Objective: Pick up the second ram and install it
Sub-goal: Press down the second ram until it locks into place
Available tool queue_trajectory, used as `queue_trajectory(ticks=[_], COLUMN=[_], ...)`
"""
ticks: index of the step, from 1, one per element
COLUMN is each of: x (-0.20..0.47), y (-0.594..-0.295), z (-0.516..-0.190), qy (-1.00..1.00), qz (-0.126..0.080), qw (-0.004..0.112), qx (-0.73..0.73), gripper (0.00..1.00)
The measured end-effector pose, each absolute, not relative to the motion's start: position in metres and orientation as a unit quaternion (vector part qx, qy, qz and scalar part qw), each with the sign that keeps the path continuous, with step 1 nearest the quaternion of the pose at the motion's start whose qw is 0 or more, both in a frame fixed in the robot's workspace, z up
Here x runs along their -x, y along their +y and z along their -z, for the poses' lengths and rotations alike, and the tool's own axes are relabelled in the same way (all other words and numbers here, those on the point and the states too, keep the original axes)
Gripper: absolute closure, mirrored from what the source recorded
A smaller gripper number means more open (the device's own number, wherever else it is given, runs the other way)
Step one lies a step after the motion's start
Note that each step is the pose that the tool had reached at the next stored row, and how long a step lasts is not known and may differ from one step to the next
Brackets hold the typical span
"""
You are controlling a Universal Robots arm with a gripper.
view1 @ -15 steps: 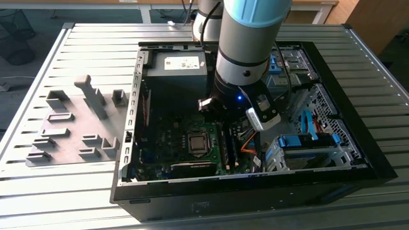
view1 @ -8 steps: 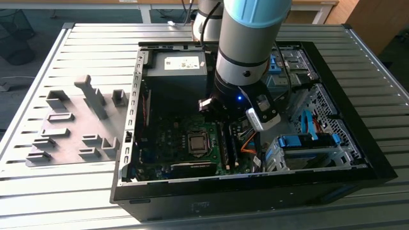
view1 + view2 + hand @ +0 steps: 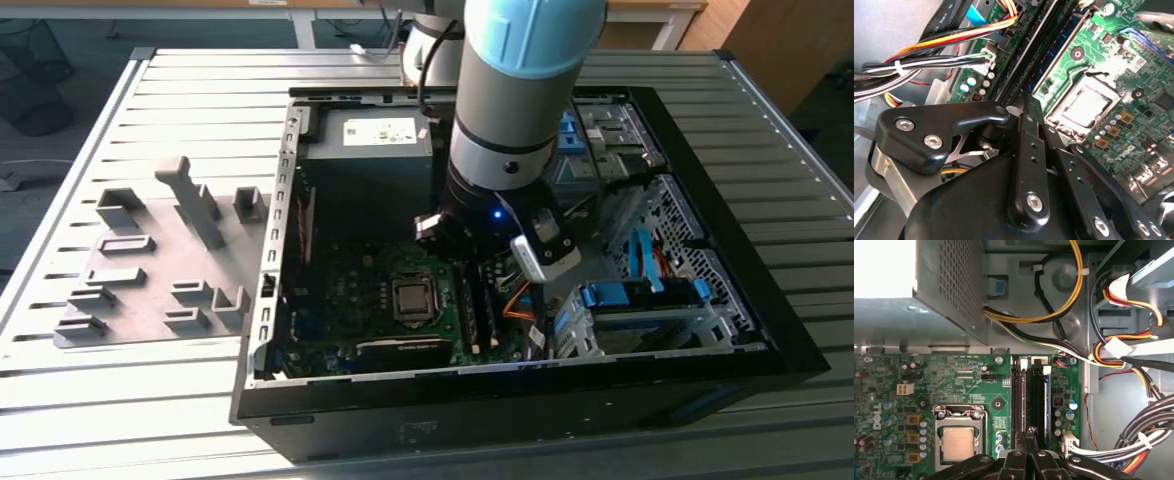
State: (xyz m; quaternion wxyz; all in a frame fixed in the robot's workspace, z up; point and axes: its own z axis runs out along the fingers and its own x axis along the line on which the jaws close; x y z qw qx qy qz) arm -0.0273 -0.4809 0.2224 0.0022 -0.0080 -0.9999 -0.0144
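Going by the exterior view, from its left: grey holder blocks sit on the table, well apart from the work, with no stick on them that I can see. Next is the open PC case, lying flat with the motherboard facing up. The arm reaches down into it, gripper over the memory slots just beside the CPU socket.

In both wrist views the claw's fingers are drawn together, tips meeting, nothing visibly pinched between them. Two dark strips stand side by side in the slots right under the tips. I take the one nearer the cable bundle as the second ram, but that's a guess. Can't tell if it's fully seated or latched.

Risks:
- The tips look to sit between the two strips, so a push off-centre could tilt the stick or leave one end high.
- Too much force on a misaligned stick could flex the board or damage the slot.
- Loose wiring hangs near the slots and could snag the fingers.

Surface: slatted metal table, flat, case square on it. Room: office floor, desk legs and a wire bin at the far edge.
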Motion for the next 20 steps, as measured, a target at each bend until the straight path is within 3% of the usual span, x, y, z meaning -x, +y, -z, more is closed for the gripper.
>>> queue_trajectory(ticks=[10, 20], x=[0.027, 0.027], y=[-0.481, -0.481], z=[-0.215, -0.233], qy=[-1.0, -1.0], qz=[0.014, 0.014], qw=[0.003, 0.002], qx=[0.008, 0.008], gripper=[0.89, 0.89])
